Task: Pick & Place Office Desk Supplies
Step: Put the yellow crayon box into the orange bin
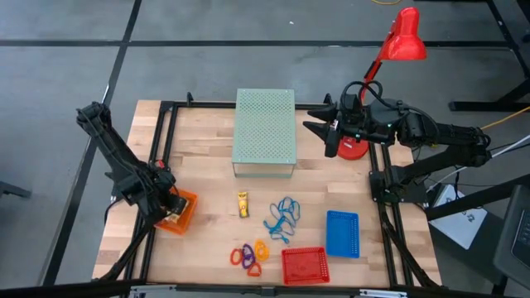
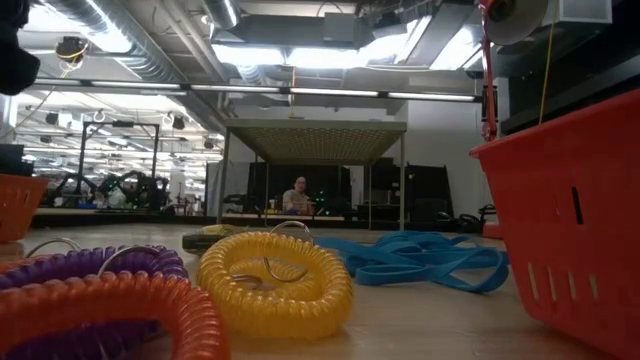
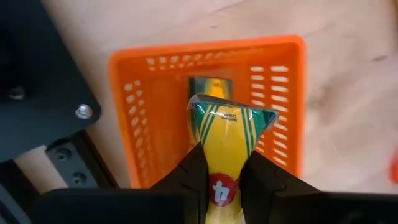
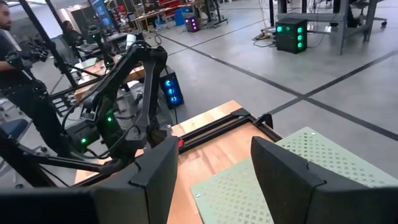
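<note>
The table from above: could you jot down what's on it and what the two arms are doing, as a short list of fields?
left gripper: shut on a yellow crayon pack, over the orange basket
in orange basket: another yellow pack
right gripper: open, empty, waiting by the red lamp
table middle: yellow pack, blue loops, coiled rings
other bins: red basket, blue basket; also a green perforated stand
</note>
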Robot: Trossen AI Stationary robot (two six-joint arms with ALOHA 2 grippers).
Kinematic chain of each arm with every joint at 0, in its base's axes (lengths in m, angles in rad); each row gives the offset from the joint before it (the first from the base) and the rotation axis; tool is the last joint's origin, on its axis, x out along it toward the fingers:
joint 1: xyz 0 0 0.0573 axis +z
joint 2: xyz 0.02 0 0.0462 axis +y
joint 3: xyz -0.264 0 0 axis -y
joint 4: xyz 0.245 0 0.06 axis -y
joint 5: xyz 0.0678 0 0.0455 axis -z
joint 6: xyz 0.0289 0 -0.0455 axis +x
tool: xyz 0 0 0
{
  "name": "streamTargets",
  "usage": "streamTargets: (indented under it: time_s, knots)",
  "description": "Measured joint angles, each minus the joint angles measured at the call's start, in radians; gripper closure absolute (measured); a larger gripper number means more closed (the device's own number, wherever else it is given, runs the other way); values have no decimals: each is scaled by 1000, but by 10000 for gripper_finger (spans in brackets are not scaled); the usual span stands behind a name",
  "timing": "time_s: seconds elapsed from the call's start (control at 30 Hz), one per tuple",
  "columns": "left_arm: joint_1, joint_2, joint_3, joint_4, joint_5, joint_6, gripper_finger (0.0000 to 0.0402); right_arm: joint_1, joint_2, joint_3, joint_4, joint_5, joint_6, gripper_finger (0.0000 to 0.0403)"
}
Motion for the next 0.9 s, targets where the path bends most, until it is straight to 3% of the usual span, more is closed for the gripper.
streamTargets:
  time_s: [0.37, 0.47, 0.73, 0.8, 0.9]
  knots:
    - [3, 0, -16, 18, 6, -12, 210, -26, 0, 0, 0, -3, -8, 197]
    - [3, 0, -11, 18, -33, 9, 189, -36, 0, 0, 0, -33, -8, 197]
    - [38, 0, 158, 16, -444, 254, 194, -58, 0, 0, -1, -54, -9, 197]
    - [89, 0, 200, 13, -456, 298, 200, -63, 0, 0, -1, -56, -9, 197]
    - [200, 15, 248, 13, -384, 340, 208, -68, 0, 0, -1, -56, -9, 197]
